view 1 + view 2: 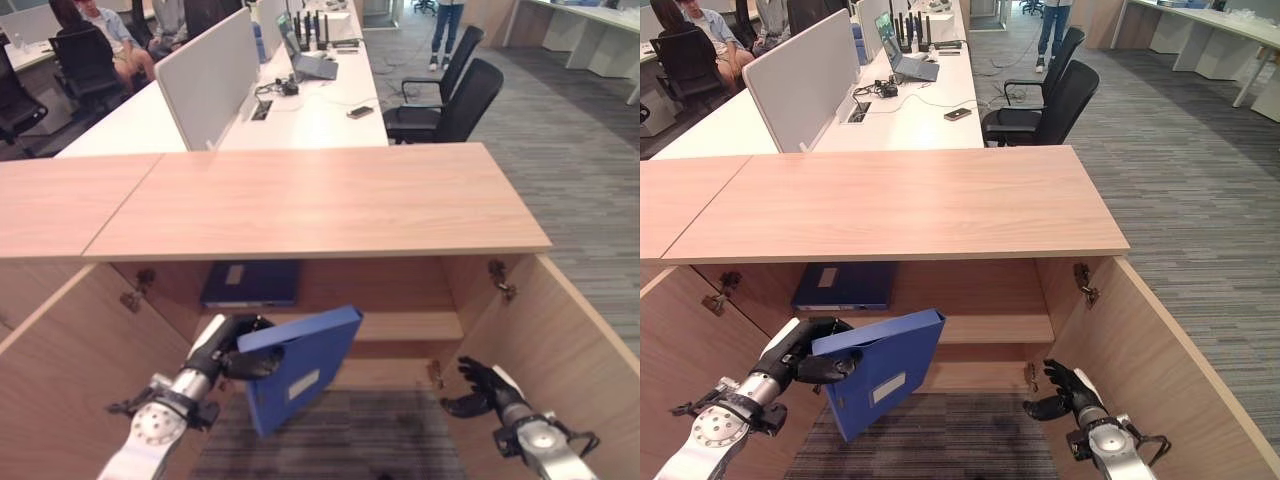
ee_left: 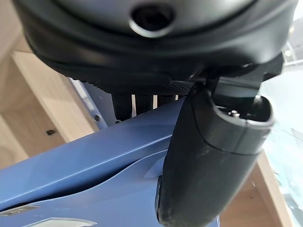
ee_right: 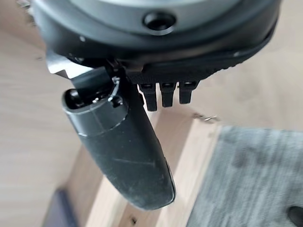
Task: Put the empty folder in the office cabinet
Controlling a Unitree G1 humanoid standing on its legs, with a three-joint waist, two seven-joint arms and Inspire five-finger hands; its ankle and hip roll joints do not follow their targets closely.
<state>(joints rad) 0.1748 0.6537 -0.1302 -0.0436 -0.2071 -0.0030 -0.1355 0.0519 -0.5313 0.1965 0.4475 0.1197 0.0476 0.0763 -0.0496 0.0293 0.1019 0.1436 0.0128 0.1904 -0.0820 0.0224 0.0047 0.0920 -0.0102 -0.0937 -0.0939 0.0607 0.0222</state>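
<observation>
- Your left robot hand (image 1: 232,348), lower left of the frame, has its thumb and fingers clamped on the upper corner of the blue ring-binder folder (image 1: 300,368), which hangs tilted in front of the open light-wood office cabinet (image 1: 330,205), clear of its shelf (image 1: 400,326).
- Your right robot hand (image 1: 482,388) sits lower right with open fingers, holding nothing, close beside the open right cabinet door (image 1: 575,345).
- A second dark-blue folder (image 1: 252,283) lies flat at the back left of the shelf; the shelf's right side is free.
- Both folders carry a pale label; you can't read any writing.
- Grey striped carpet (image 1: 330,435) lies below the folder.
</observation>
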